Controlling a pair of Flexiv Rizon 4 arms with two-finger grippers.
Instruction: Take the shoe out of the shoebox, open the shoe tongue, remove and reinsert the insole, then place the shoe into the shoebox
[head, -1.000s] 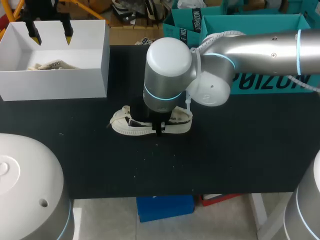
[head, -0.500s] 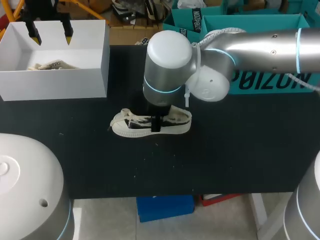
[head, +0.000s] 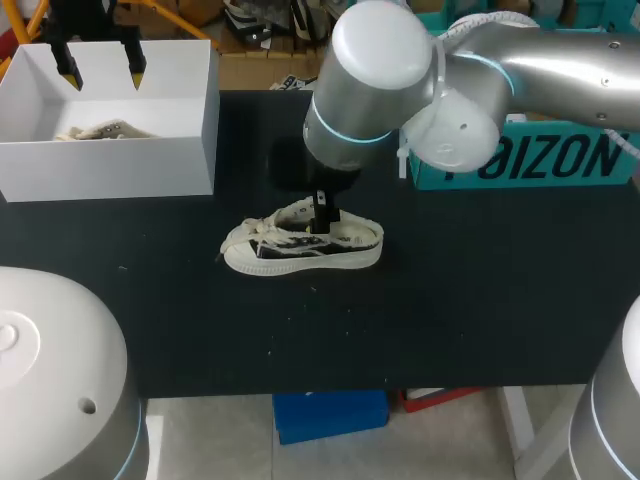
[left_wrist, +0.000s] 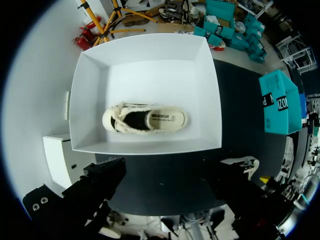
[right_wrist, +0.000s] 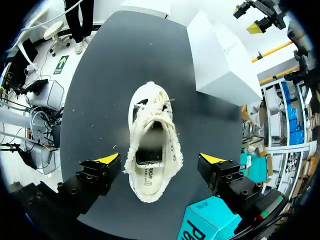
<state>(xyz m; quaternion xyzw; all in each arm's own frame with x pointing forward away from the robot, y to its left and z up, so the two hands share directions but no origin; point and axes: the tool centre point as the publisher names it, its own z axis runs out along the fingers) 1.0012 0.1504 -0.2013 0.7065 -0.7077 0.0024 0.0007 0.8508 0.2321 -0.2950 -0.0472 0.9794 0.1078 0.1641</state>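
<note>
Table: plain black top (head: 480, 320), everything below sits on it.

Shoe: the cream low-top (head: 300, 245) is out of the box, standing on its sole around the middle of the table. Toe points toward the shoebox side, heel toward the teal box. From the right wrist view (right_wrist: 150, 160) the opening faces straight up and the laces look loose and messy at the toe end.

Right gripper: hangs right over the shoe (head: 325, 205), on the arm coming in from the right. In its own wrist view (right_wrist: 160, 159) the yellow tips are spread wide, one off each side of the shoe with bare table showing in between, so it's not gripping anything.

Shoebox: white, lid off (head: 190, 130), at the far left corner of the table, well apart from the shoe.

Second shoe: same kind of sneaker (left_wrist: 145, 119), sitting sole-down on the box floor, opening up.

Left gripper: parked above the shoebox (head: 100, 72), yellow tips apart and holding nothing. Its wrist view looks straight down into the box.

Teal box: at the far right of the table (head: 540, 160), behind the right arm.
</note>
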